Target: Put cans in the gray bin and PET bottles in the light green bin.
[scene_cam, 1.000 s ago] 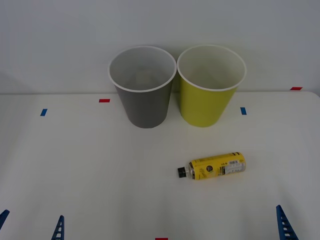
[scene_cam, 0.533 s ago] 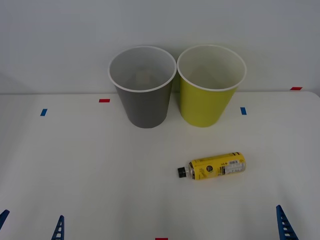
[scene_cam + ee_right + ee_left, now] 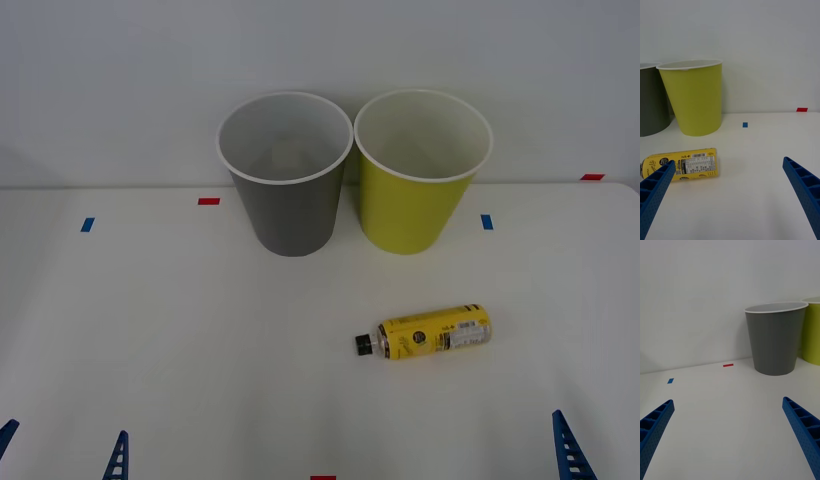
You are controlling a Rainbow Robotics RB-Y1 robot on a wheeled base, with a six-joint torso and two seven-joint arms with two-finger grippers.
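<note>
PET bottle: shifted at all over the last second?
No. The PET bottle lies on its side in the same spot, in front of the light green bin, cap toward the robot's left.

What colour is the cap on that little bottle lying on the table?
Black, on the yellow-labelled bottle; the front view shows it best.

change: none visible | bottle point(image 3: 425, 333): same spot | end effectors: same positions

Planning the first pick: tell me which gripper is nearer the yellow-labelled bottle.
Right. The right gripper sits open at the table's near edge, just short of the bottle, which lies on its side. The left gripper, also open, waits at the near left corner, well off to the bottle's side.
</note>
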